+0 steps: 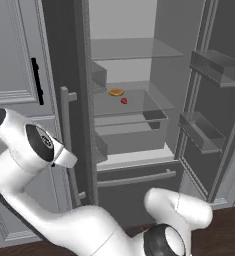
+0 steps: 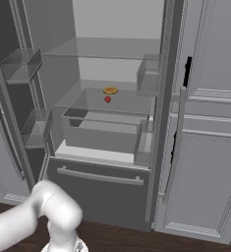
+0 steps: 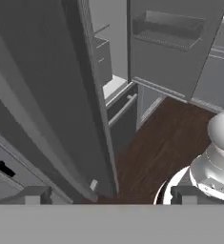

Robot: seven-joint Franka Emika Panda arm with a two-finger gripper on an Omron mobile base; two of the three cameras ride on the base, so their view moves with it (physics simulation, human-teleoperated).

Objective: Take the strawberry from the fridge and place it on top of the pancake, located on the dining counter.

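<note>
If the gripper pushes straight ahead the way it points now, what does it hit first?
Probably the dark wood floor in front of the fridge, close beside its open door; depth is uncertain.

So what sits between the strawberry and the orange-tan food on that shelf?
Nothing: bare glass shelf separates the strawberry from the orange-tan food, seen in both base views.

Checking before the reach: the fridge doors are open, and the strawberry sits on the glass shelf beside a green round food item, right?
Not quite. The food item beside the strawberry is orange-tan, not green, as the left base view shows. The fridge doors are open and both lie on the glass shelf.
</note>
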